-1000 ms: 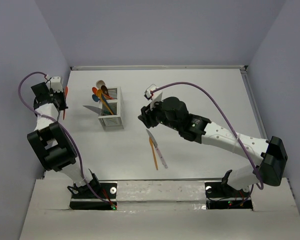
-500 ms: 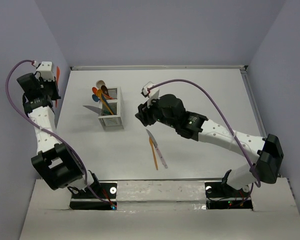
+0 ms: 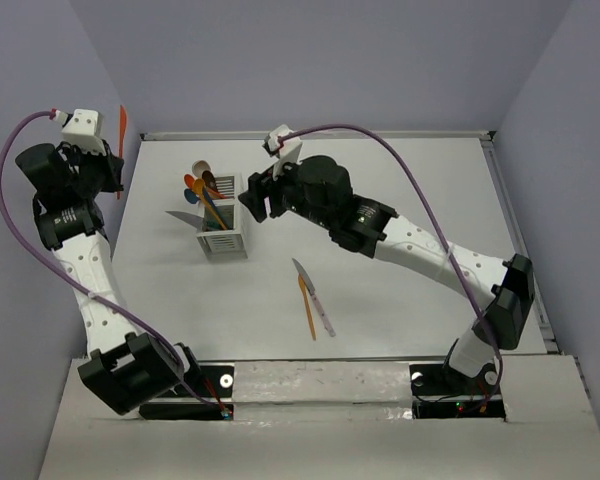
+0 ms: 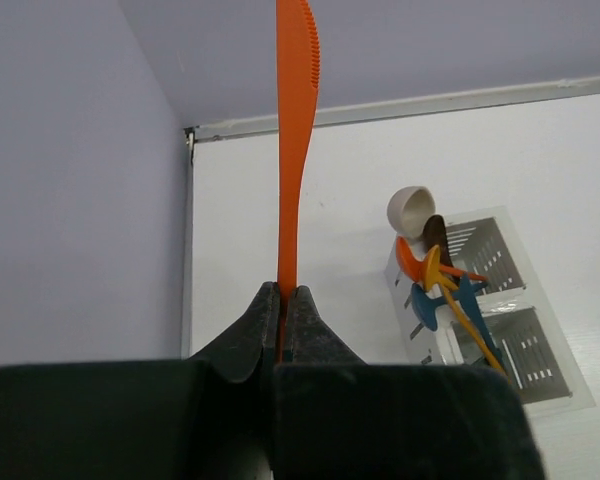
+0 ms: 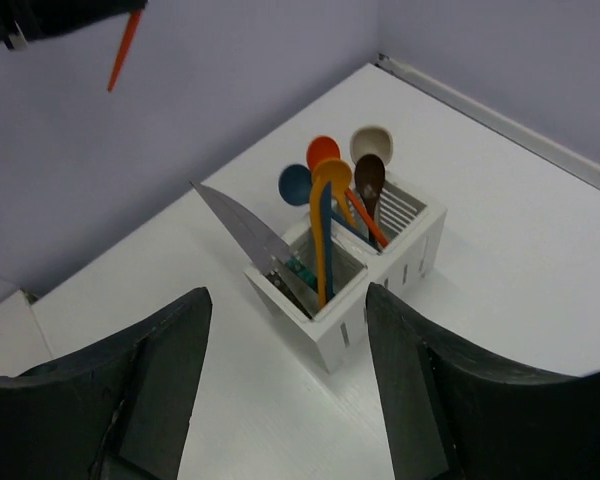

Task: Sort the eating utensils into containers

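Lifted higher, left end effector (image 4: 281, 295) pinches light, stiff orange knife (image 4: 290, 150) by its handle; right end effector (image 5: 285, 310) gapes empty.

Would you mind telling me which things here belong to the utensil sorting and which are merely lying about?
Job: orange knife in the left gripper; white caddy with spoons and silver knife; orange utensil and pale-handled knife on the table.
Merely there: purple cable.

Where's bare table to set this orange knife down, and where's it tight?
Bare: table's far right, beyond the right arm; near left, between caddy and front edge. Crowded: around the caddy, right gripper beside it, and by the loose utensils.
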Robot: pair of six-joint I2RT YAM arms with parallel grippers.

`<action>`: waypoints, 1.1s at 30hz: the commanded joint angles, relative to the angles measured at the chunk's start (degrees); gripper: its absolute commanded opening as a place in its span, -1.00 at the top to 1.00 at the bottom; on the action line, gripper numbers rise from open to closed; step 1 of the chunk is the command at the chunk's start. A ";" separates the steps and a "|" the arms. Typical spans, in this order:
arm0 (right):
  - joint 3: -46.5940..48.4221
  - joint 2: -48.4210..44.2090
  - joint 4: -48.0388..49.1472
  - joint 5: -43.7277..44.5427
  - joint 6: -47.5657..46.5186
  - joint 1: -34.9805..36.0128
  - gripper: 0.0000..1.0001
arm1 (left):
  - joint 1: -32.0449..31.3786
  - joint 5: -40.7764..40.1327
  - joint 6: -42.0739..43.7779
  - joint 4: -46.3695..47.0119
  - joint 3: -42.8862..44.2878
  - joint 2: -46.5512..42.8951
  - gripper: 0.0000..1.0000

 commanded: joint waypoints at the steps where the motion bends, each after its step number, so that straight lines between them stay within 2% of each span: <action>1: 10.24 2.59 4.03 -2.97 5.44 -2.56 -0.41 | -1.94 4.33 -1.97 -0.51 3.27 -3.97 1.00; 4: 14.02 5.05 6.83 -4.65 12.55 -4.76 -0.50 | -4.05 4.59 -2.06 -1.21 3.62 -5.46 1.00; 9: 18.59 9.70 11.93 -8.61 17.14 -5.55 -0.75 | -9.14 3.81 -2.59 -1.56 2.57 -7.92 1.00; 13: 21.94 12.87 13.60 -10.02 22.40 -5.55 -0.81 | -14.59 1.87 -2.76 -1.56 1.25 -10.03 1.00; 17: 20.18 14.28 19.74 -12.46 26.88 -5.55 -0.67 | -16.27 1.34 -3.55 -1.56 1.07 -10.56 1.00; 19: 17.91 15.07 25.08 -14.14 29.60 -5.55 -0.41 | -17.84 0.47 -3.64 -1.30 0.37 -10.91 1.00; 22: 17.02 15.60 27.31 -14.41 30.15 -5.03 -0.40 | -18.64 -0.50 -3.64 -1.03 -0.07 -10.74 1.00; 26: 18.07 17.70 28.90 -15.46 31.72 -4.50 -0.22 | -19.87 -1.12 -4.26 -0.33 -0.95 -10.56 1.00; 33: 19.65 20.17 29.16 -15.56 33.92 -3.97 -0.25 | -21.37 -1.82 -4.96 0.28 -1.21 -10.65 1.00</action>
